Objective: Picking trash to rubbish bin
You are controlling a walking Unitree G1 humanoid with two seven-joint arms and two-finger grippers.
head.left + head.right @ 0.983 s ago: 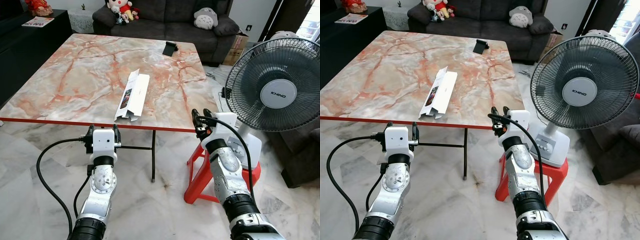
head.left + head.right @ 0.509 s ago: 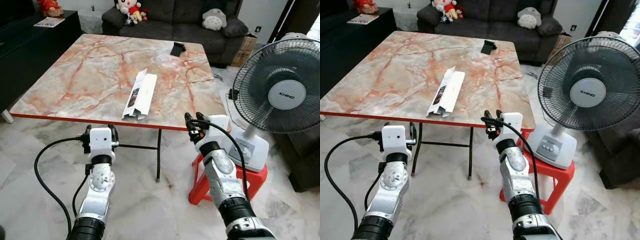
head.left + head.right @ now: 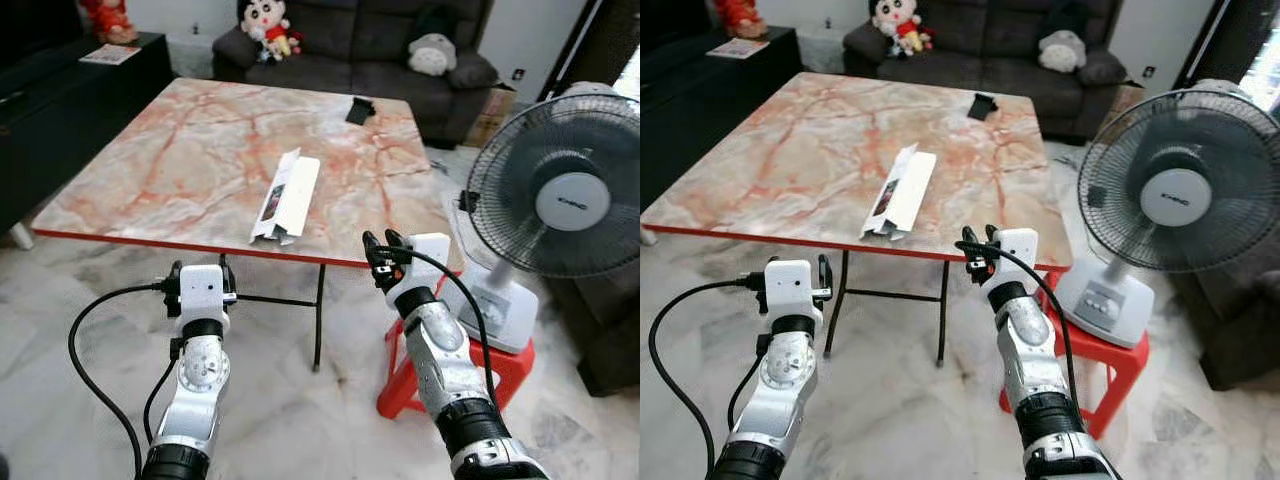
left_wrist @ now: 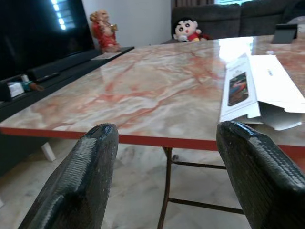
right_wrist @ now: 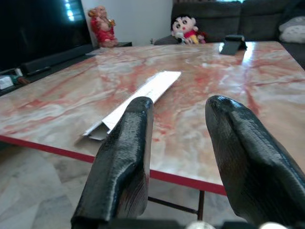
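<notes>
The table stands in front of the robot, and a flat cardboard box lies on it near the front edge, right of the middle. A small stand sits near the far edge. Behind the table is a sofa with several soft toys on it. To the right, a fan stands on a stool.

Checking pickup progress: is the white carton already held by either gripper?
No, the flattened white carton lies on the marble table, with the left gripper and right gripper open and short of it.
</notes>
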